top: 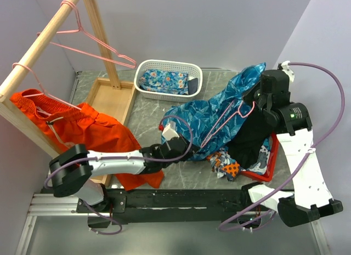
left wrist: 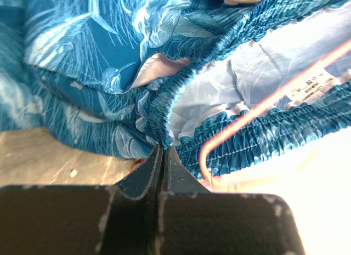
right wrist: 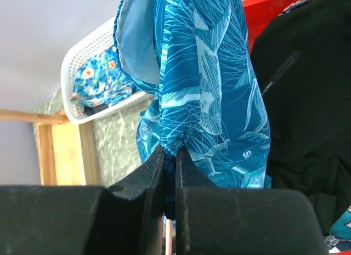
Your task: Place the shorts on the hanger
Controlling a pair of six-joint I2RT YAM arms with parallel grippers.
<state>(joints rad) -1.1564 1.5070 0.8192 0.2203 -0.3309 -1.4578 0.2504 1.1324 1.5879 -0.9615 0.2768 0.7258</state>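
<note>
Table: the work sits mid-table, between your two arms.
Rack: the wooden rack stands at the far left. It carries the orange shorts on one pink hanger and a spare hanger higher up.
Shorts: the blue leaf-print pair is stretched across the table centre. Its right end is lifted above a black garment and the red tray.
Hanger: the pink wire lies slanted across the shorts, hook end up towards your right arm. In the left wrist view a length of it runs through the open waist, against the pale lining.
Left gripper: your jaws are pinched tight on the gathered elastic waistband.
Right gripper: your jaws are clamped narrow on a bunched fold of the same blue fabric, which hangs from them.
Done so far: you hold the shorts at two points, and the wire looks partly fed into the waist.
Left to do: the fabric looks not yet settled on the hanger, so seat the waistband on it.
</note>
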